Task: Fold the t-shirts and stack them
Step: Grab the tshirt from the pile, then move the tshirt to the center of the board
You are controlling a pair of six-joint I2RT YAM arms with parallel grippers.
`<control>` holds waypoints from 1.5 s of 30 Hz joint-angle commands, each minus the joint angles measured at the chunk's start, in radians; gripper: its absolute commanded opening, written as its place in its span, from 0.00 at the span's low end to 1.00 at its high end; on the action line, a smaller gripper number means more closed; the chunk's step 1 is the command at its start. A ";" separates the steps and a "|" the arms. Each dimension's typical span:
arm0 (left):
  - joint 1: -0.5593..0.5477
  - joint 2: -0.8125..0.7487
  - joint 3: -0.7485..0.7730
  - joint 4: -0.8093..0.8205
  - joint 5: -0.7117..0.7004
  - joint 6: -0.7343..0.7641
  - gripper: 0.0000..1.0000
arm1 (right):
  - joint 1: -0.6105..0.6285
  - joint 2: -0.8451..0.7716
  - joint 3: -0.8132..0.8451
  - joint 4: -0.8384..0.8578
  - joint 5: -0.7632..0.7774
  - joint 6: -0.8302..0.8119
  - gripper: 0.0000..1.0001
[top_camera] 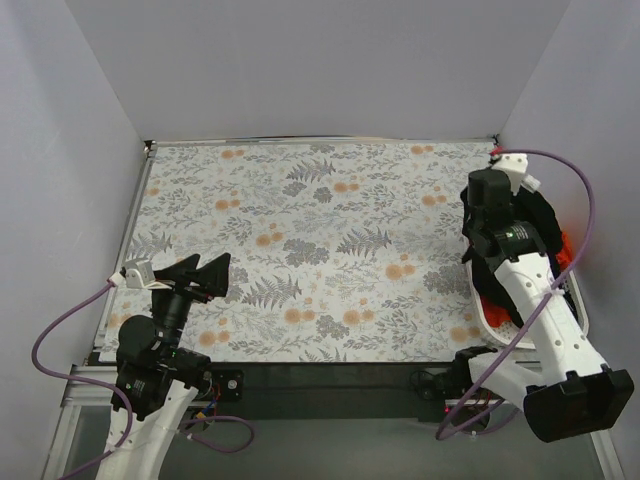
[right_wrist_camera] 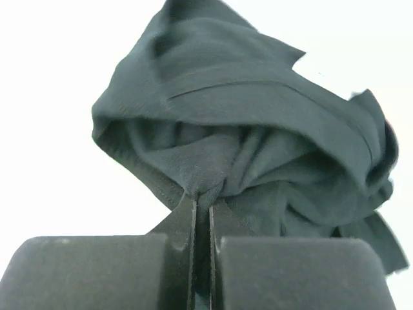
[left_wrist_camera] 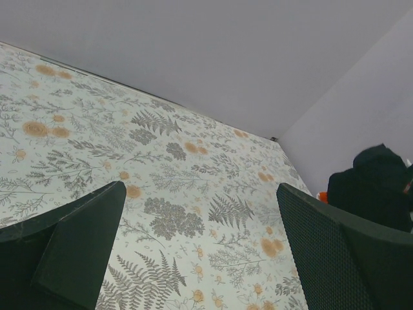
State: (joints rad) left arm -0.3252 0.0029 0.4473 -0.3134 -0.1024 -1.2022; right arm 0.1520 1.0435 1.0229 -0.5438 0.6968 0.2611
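My right gripper (right_wrist_camera: pixel 210 197) is shut on a bunched fold of a black t-shirt (right_wrist_camera: pixel 258 116), which hangs crumpled just beyond the fingertips. From above, the right arm (top_camera: pixel 525 275) reaches over the white basket (top_camera: pixel 481 312) at the table's right edge. The black t-shirt (top_camera: pixel 546 215) bulges beside the wrist there, with orange cloth (top_camera: pixel 566 250) showing behind it. My left gripper (top_camera: pixel 200 272) hovers open over the near left of the table with nothing between its fingers (left_wrist_camera: pixel 77 252). The left wrist view also catches the black t-shirt (left_wrist_camera: pixel 374 187) far off to the right.
A floral-patterned cloth (top_camera: pixel 320 250) covers the table. Pale walls (top_camera: pixel 320 60) close in the back and both sides. The basket sits tight against the right wall.
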 commanded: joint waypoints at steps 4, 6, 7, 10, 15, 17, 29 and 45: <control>-0.005 -0.014 -0.004 -0.001 0.023 0.013 0.98 | 0.346 0.166 0.316 0.054 0.118 -0.180 0.01; -0.005 -0.007 0.002 -0.004 0.026 0.013 0.98 | 0.458 0.222 0.436 0.070 0.113 -0.241 0.01; -0.005 0.018 0.004 -0.007 0.027 0.013 0.98 | 0.489 0.278 0.469 0.079 0.096 -0.256 0.01; -0.005 0.037 0.007 -0.009 0.029 0.015 0.98 | 0.611 0.384 0.606 0.129 0.001 -0.327 0.01; -0.005 0.075 0.011 -0.013 0.030 0.018 0.98 | 0.751 0.526 0.828 0.228 -0.202 -0.346 0.01; -0.005 0.092 0.016 -0.015 0.030 0.020 0.98 | 0.761 0.562 0.862 0.300 -0.303 -0.307 0.01; -0.005 0.221 0.027 -0.004 0.085 0.045 0.98 | 0.618 0.449 0.363 0.565 -0.250 0.020 0.09; -0.009 0.728 0.134 0.121 0.493 -0.026 0.98 | 0.305 0.159 -0.204 0.440 -0.407 0.021 0.75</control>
State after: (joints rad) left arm -0.3256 0.6167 0.5186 -0.2546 0.2394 -1.1938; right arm 0.4622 1.2682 0.8391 -0.1177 0.3073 0.3138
